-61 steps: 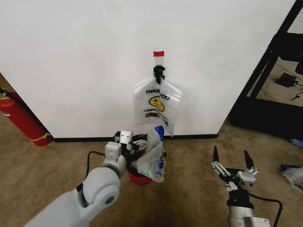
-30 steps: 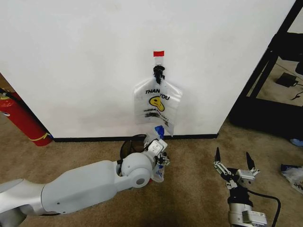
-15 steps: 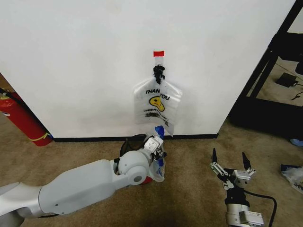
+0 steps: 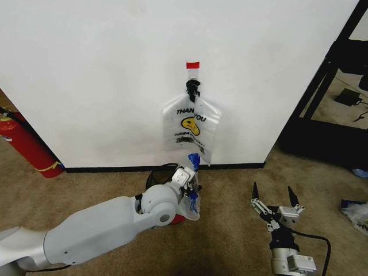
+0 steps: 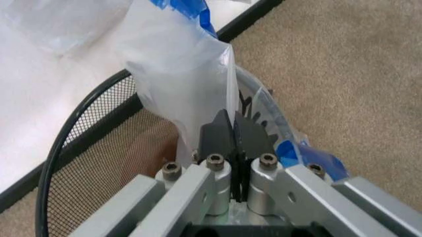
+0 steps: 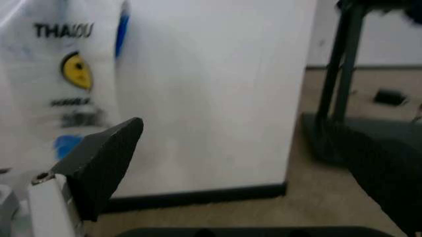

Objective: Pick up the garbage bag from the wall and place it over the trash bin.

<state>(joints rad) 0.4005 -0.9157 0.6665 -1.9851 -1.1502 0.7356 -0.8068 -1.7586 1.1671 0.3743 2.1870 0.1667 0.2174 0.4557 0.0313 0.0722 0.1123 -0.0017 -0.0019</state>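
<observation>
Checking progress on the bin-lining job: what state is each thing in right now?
garbage bag: pinched in the left gripper, partly draped at the bin's rim, not yet spread over it.
trash bin: upright by the wall, mouth open.
left gripper: shut on the bag, at the bin.
right gripper: open, holding nothing, off to the right above the carpet.
bag bundle: hanging on the wall from a hook.

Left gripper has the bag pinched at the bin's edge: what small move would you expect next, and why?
Probably draw the thin see-through garbage bag with blue patches across the black mesh trash bin's rim. The left gripper is shut on the film at one side, the bin mouth uncovered; the right gripper waits open nearby.
</observation>
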